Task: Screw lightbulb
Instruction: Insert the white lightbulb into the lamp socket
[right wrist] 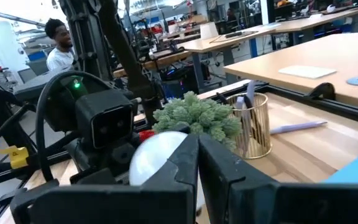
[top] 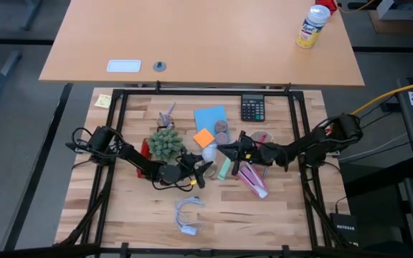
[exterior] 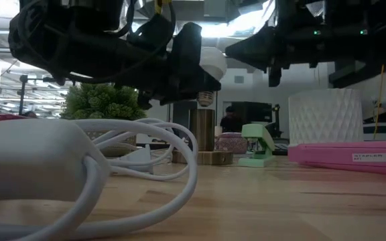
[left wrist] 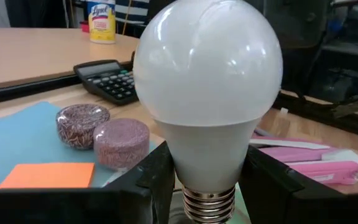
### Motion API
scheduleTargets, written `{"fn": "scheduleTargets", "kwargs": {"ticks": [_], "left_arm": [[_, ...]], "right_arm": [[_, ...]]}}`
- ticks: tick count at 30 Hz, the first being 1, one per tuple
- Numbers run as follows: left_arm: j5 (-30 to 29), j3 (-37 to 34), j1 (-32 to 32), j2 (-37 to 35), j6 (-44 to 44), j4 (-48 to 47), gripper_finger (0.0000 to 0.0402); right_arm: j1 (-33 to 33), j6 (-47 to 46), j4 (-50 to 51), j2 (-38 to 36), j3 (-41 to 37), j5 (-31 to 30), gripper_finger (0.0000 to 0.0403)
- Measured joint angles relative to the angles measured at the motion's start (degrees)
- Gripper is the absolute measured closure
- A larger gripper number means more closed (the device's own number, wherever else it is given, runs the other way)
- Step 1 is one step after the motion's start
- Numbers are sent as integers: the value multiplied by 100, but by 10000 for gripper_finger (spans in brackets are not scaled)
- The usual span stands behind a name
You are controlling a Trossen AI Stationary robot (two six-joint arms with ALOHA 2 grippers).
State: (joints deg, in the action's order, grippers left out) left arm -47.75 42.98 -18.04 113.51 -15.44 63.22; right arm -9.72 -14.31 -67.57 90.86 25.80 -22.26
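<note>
A: Right, your left gripper [left wrist: 205, 180] is clamped on the lightbulb [left wrist: 207, 93] neck, base just above the wooden holder [exterior: 202, 144] mid-table.

B: Right gripper [right wrist: 197, 163]?

A: Closed, empty, beside the globe. Next, I'd say: lower straight, then twist.

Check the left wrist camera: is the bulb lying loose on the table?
No. The lightbulb stands upright between the left gripper's fingers, which clasp its neck just above the screw base.

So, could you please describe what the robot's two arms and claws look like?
Both arms are dark, jointed and slim, with black cables bundled at their bases. The left claw has blocky black fingers and a yellow tag; its wrist camera housing shows a green light. The right claw has matching black fingers.
</note>
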Motion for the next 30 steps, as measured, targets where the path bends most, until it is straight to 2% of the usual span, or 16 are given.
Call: {"fn": "scheduleTargets", "kwargs": {"ticks": [10, 15, 23, 30], "left_arm": [[-4, -46, 46, -2, -417, -625, 260], [-7, -46, 59, -4, -417, -672, 257], [-7, -46, 57, -4, -370, -703, 258], [-7, -46, 57, -4, -368, -712, 255]], "right_arm": [[0, 128, 61, 470, 477, 0, 386], [0, 131, 622, 587, 738, -85, 386], [12, 297, 762, 585, 805, -1408, 386], [104, 71, 1170, 581, 805, -833, 386]]}}
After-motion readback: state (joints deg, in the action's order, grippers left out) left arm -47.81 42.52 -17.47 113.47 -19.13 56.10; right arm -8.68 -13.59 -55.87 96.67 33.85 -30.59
